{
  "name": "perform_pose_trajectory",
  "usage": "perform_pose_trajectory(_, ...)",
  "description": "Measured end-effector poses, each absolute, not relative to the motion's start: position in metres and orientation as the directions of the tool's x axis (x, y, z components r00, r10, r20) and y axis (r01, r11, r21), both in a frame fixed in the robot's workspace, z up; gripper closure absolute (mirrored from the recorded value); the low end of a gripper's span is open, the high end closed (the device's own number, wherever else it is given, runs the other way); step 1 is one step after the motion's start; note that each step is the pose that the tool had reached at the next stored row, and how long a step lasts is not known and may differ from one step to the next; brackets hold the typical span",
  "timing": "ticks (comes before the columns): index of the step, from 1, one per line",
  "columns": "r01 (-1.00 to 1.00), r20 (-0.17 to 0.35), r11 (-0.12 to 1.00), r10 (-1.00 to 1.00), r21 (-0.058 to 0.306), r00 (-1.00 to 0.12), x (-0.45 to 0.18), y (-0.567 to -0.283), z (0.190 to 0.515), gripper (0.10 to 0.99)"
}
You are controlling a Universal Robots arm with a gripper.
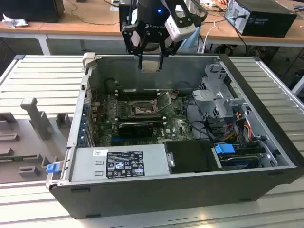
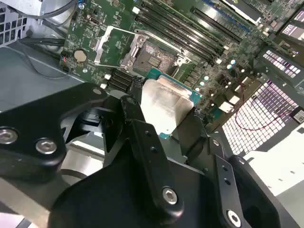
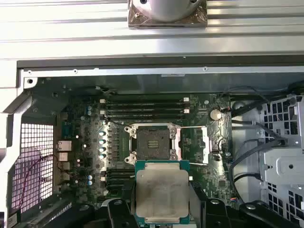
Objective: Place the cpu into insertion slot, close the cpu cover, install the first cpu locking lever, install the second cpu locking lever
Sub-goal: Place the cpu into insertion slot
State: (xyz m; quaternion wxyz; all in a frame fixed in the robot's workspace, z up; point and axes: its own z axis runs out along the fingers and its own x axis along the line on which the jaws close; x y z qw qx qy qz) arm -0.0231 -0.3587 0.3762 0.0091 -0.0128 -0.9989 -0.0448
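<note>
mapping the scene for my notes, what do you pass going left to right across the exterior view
grey moulded tray → blue clip → insertion slot → raised cpu cover → metal drive cage

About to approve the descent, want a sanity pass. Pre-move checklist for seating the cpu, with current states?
1. The gripper shut on the cpu: ok.
2. The insertion slot empty, contact grid bare: ok.
3. The cpu cover swung open, off the slot: ok.
4. Cpu centred over the slot: cannot tell; it hangs well above the motherboard.
5. Locking levers clear of the slot: ok.
</note>
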Motion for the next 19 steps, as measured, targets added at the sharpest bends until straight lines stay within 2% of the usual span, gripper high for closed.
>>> perform_pose_trajectory(19, 0.122, 0.019, 0.988, 0.121, 0.089, -0.992, -0.0231, -0.3587, 0.3762, 0.549)
